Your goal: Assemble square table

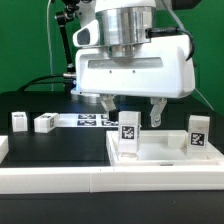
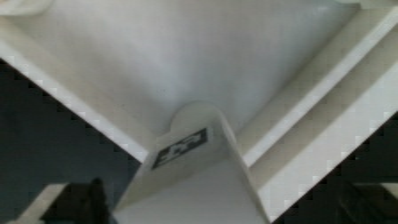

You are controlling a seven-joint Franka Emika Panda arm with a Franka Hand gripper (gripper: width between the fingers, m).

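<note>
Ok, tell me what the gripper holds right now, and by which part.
Nothing is held. The gripper is open, its fingers standing clear on either side of an upright leg on the square top; neither finger touches it.

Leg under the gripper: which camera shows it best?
The exterior view: the leg stands upright on the square top, below the gripper. The wrist view shows the leg close but blurred, from above.
</note>
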